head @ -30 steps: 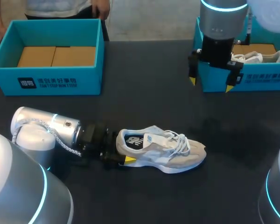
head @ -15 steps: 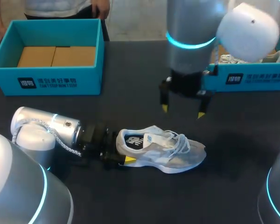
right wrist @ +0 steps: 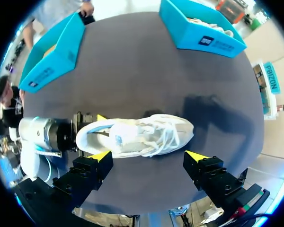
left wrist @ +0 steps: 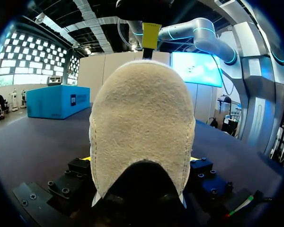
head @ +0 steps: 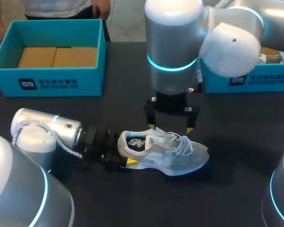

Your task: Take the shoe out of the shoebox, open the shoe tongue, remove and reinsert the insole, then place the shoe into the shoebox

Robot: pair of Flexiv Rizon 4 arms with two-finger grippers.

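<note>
The left box (head: 57, 84) is teal with black print on its front wall. The left gripper (head: 122, 155) clamps the heel of the shoe (head: 173, 153), a pale grey-beige sneaker with white laces and a white logo on its dark insole, lying near centre on the table (head: 132, 104), toe right. The right gripper (head: 171, 128) hangs just above it, fingers wide apart, and the right box (head: 255, 81) is printed like the left one.

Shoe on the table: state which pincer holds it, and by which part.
The left pincer holds the shoe by its heel, one finger on each side. The right pincer is open above the shoe and holds nothing.
</note>
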